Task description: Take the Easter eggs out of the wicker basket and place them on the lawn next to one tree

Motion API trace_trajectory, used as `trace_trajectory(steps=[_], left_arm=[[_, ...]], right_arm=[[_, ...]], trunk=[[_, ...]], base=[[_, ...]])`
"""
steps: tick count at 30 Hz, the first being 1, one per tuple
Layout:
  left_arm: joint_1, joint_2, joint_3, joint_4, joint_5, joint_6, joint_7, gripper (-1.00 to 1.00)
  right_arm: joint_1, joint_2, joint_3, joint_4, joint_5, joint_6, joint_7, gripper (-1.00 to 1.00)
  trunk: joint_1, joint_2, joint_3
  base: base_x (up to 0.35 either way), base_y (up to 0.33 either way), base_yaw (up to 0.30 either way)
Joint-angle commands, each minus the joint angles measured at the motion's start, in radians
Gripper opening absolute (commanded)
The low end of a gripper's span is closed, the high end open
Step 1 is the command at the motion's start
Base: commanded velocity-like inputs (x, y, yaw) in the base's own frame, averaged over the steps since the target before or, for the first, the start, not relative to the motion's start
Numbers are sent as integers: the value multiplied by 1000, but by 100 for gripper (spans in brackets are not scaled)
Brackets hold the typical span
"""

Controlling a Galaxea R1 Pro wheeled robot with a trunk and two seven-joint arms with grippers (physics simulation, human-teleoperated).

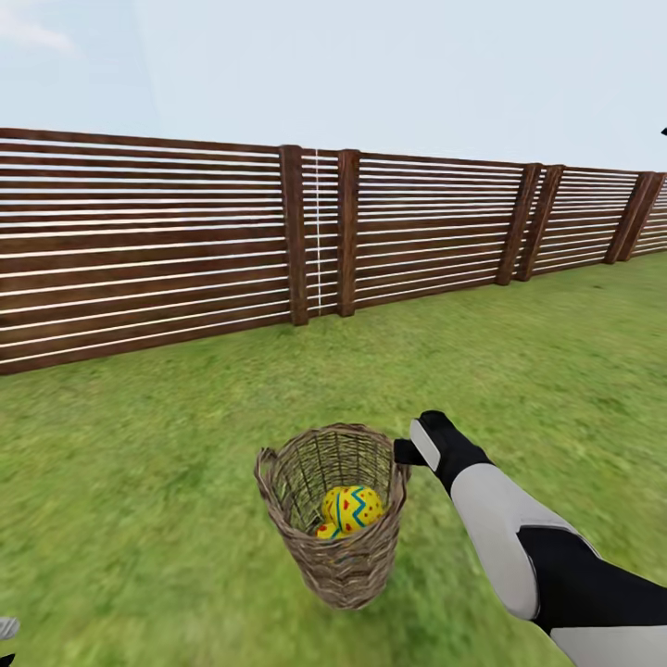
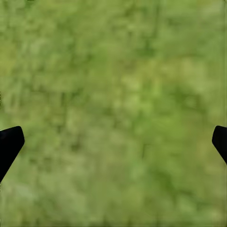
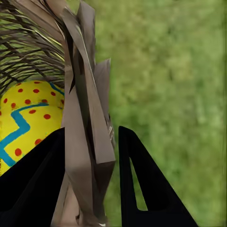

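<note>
upright wicker basket [image 1: 335,519] above the lawn [image 1: 139,463] holds yellow red-dotted easter eggs [image 1: 350,510].

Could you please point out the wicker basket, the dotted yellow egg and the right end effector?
Tan-brown open-weave wicker basket [image 1: 345,565], head view: front wall.
Bright yellow red-dotted egg [image 3: 28,118], right wrist view: its side.
Black right end effector [image 3: 90,156], right wrist view: between fingers, astride basket rim.

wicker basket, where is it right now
In the head view the wicker basket hangs above the lawn low at centre, before the fence, with the right gripper at its rim.
</note>
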Motion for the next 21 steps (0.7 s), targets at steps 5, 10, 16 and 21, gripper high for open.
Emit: trace_trajectory(steps=[5, 10, 16, 21], left_arm=[[0, -1, 0, -1, 10, 9, -2, 100], [-1, -2, 1, 0, 10, 9, -2, 100], [-2, -4, 2, 0, 10, 9, 0, 100], [-2, -5, 3, -1, 9, 9, 0, 100]], right_arm=[[0, 2, -8, -2, -24, -1, -8, -100], [0, 3, -7, -1, -24, -1, -9, -100], [0, 2, -9, -1, -25, -1, -7, -100], [0, 2, -9, -1, -25, -1, -3, -100]], trunk=[[-19, 35, 15], [-39, 70, 30], [-62, 112, 49], [-81, 147, 64]], base=[[0, 0, 0], [0, 0, -97], [0, 0, -274], [0, 0, -221]])
